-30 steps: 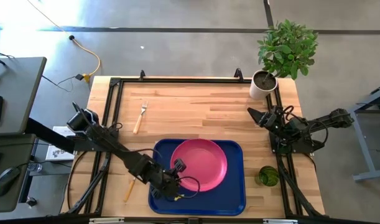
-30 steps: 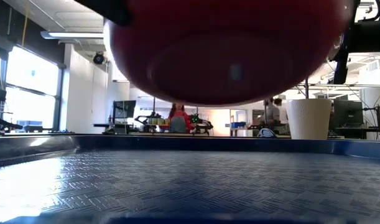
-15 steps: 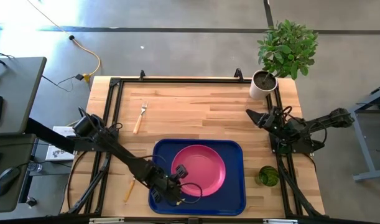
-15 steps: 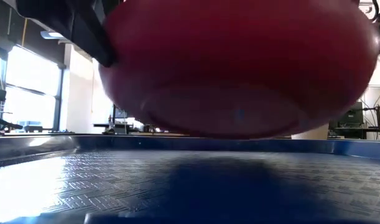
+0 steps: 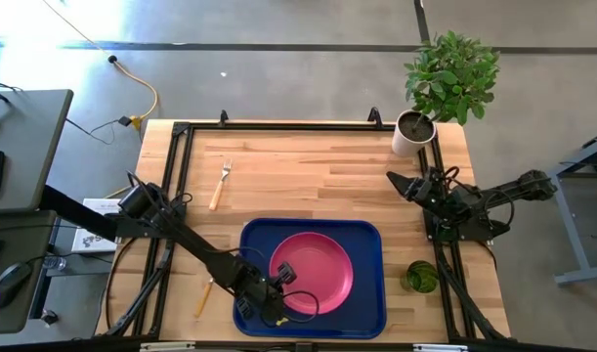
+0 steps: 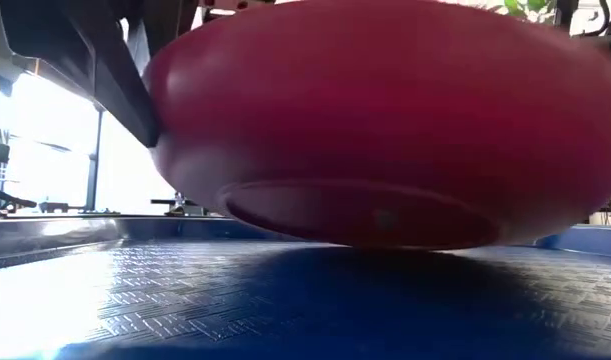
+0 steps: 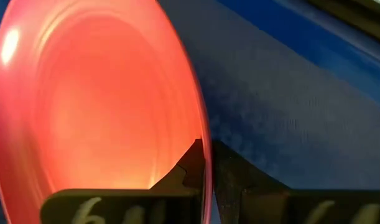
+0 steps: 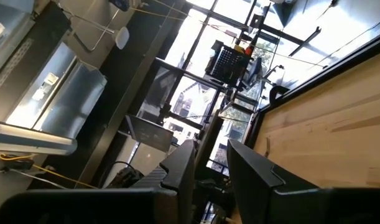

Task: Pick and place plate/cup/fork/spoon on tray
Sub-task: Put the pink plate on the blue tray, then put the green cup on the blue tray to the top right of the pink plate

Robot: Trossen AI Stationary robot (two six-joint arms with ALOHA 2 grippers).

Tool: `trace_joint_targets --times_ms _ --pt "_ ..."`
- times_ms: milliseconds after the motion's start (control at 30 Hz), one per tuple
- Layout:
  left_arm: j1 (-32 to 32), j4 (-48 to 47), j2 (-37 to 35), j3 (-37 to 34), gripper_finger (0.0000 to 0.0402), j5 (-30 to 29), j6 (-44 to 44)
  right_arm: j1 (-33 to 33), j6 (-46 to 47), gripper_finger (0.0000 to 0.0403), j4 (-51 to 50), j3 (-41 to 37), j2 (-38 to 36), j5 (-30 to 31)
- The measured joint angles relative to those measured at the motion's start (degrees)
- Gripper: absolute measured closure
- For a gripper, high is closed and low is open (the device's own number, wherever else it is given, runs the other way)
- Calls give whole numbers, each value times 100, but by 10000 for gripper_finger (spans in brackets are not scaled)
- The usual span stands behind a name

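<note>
Nearest the front edge of the table, the left gripper [image 5: 278, 290] is clamped on the rim of the plate [image 5: 312, 274], one dark finger on each face of the pink edge, as the left wrist view shows plainly [image 7: 205, 168]. The plate sits over the middle of the tray [image 5: 366, 303], and from table level its underside [image 6: 385, 130] hangs just above the ribbed blue floor [image 6: 135, 300], tilted, with its base close to touching or touching; I cannot tell which. At about nine o'clock from the tray, lying on the bare wood beside the left arm, is a tan handle that looks to be the spoon [image 5: 203, 297], its bowl hidden. Out at three o'clock from the tray, just inside the table's metal frame on the right, stands the cup [image 5: 421, 277]. Farther back, at roughly eleven o'clock from the tray, the fork [image 5: 220, 183] lies on the wood with its tines pointing away. The right gripper [image 5: 400, 182] waits at the right edge of the table, its two fingers [image 8: 180, 165] a little apart and holding nothing. Beyond it, at the far right corner, is a white pot with a leafy plant [image 5: 412, 130].
</note>
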Motion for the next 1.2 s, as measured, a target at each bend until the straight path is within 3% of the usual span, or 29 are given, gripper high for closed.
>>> trace_joint_targets --times_ms 467,1000,1200 --pt "31 -186 95 2 391 172 2 -2 0 316 47 0 0 0" --pt "39 -262 180 0 339 232 -47 -1 -26 316 219 0 -7 0" --pt "39 -397 178 87 321 223 -608 -2 -29 316 223 0 -7 -7"
